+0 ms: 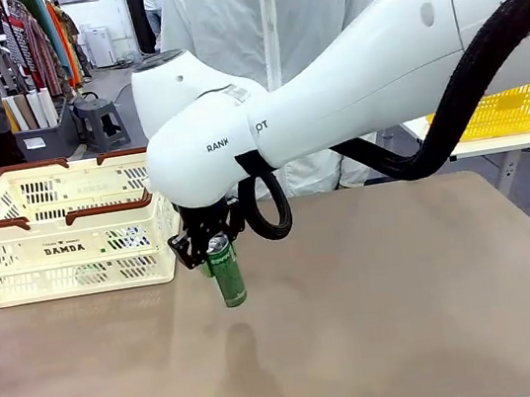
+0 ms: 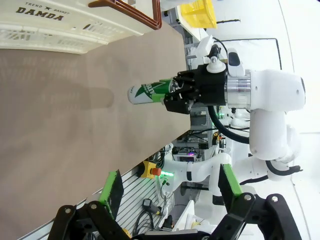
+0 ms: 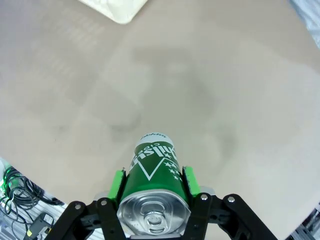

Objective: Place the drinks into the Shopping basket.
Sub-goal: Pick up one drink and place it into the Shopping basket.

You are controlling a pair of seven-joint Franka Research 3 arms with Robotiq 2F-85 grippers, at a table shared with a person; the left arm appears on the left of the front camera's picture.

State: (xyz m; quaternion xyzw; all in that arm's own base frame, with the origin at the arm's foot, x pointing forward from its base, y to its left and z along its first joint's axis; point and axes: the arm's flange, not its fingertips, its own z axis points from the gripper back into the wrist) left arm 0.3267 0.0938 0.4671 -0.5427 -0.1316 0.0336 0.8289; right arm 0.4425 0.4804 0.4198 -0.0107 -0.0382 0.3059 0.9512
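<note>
The right tool [image 1: 215, 251] was clamped on the upper body of a green can [image 1: 225, 276], holding it upright above the brown worktop [image 1: 383, 321], just beside the cream Shopping basket [image 1: 73, 249]. The can looked rigid, smooth and probably slippery, best gripped across its sides. The left tool [image 2: 167, 192] stood fully open, empty.

Front camera sits between my arms, facing across the surface [image 1: 383, 321] toward the person. Left wrist camera, rolled sideways, looks from a distance at my right end effector [image 2: 172, 93]. Right wrist camera looks straight down, close. All share the green can [image 1: 225, 274].
</note>
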